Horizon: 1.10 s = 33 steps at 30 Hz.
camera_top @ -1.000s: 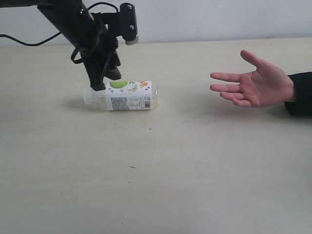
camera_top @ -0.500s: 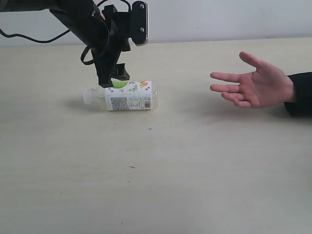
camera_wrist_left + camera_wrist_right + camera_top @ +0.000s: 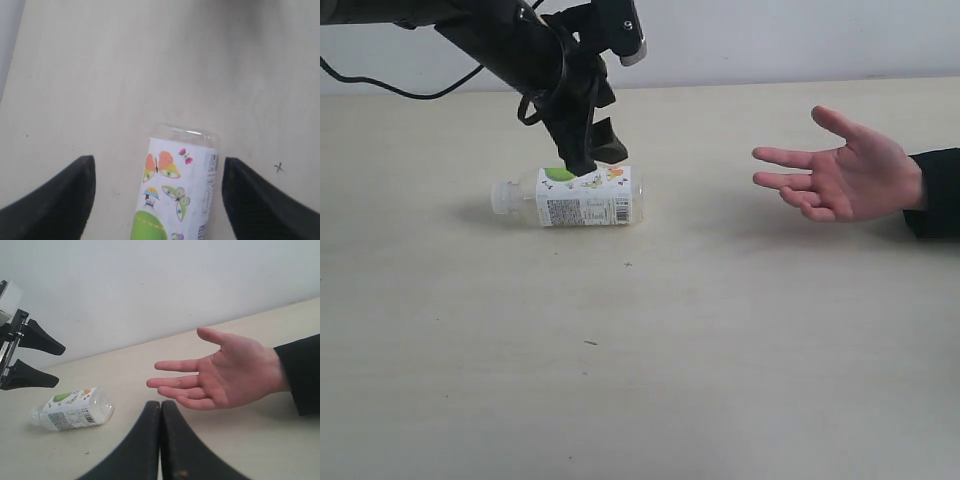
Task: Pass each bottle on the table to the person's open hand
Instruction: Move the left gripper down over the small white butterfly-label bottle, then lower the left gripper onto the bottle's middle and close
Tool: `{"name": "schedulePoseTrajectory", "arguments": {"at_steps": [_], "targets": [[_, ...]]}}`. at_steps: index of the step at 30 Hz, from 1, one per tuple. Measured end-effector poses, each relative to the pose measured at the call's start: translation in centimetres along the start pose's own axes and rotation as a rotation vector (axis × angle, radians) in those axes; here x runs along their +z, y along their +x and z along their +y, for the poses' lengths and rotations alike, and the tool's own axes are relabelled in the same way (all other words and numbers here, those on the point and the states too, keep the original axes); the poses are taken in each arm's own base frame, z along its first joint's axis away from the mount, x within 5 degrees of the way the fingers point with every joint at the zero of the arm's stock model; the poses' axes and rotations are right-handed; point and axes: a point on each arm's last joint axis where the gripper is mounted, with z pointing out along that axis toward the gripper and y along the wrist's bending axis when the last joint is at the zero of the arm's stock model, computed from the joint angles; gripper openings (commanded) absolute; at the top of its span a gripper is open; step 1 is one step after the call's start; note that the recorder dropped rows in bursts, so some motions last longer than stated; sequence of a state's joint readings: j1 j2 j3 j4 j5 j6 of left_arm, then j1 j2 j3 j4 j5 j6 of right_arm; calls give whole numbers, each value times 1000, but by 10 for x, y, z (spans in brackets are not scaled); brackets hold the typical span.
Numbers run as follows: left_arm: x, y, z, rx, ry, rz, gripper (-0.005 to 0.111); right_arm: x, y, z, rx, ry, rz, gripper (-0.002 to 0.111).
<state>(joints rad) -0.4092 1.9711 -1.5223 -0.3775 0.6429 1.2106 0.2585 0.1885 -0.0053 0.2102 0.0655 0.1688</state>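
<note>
One clear bottle (image 3: 582, 197) with a white cap and a green-and-white butterfly label lies on its side on the table (image 3: 720, 350), cap to the left. My left gripper (image 3: 590, 160) hangs open just above its label. In the left wrist view the bottle (image 3: 177, 190) lies between the two black fingers (image 3: 60, 200), with a gap on each side, under the left gripper (image 3: 157, 161). The person's open hand (image 3: 850, 175) waits palm up at the right. My right gripper (image 3: 160, 405) is shut and empty, well above the table, facing the hand (image 3: 225, 375) and apart from the bottle (image 3: 75, 408).
A black cable (image 3: 380, 88) hangs from my left arm, above the table. A pale wall (image 3: 770, 35) closes the back. The person's black sleeve (image 3: 935, 195) rests at the right edge.
My left arm has swung right, from the bottle's cap end to over its label, and its jaws have spread wider. The bottle and the hand have not moved.
</note>
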Motion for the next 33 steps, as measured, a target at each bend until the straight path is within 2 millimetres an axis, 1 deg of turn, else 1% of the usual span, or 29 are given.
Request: {"name": "schedulePoseTrajectory", "arguments": {"at_steps": [5, 9, 12, 16, 18, 21, 26, 29, 33], "targets": [[0, -1, -4, 38, 38, 4, 69, 0, 0, 0, 0, 0, 0, 0], [-7, -7, -5, 121, 115, 10, 69, 0, 0, 0, 0, 0, 0, 0], [-12, -14, -1, 156, 166, 9, 69, 0, 0, 0, 0, 0, 0, 0], [-15, -26, 12, 175, 209, 22, 69, 0, 0, 0, 0, 0, 0, 0], [-10, -29, 17, 173, 238, 48, 69, 0, 0, 0, 0, 0, 0, 0], [5, -24, 29, 121, 272, 99, 69, 0, 0, 0, 0, 0, 0, 0], [31, -3, 53, 7, 256, 147, 69, 0, 0, 0, 0, 0, 0, 0], [44, 11, 57, -7, 260, 183, 69, 0, 0, 0, 0, 0, 0, 0], [58, 19, 54, 21, 286, 214, 69, 0, 0, 0, 0, 0, 0, 0]]}}
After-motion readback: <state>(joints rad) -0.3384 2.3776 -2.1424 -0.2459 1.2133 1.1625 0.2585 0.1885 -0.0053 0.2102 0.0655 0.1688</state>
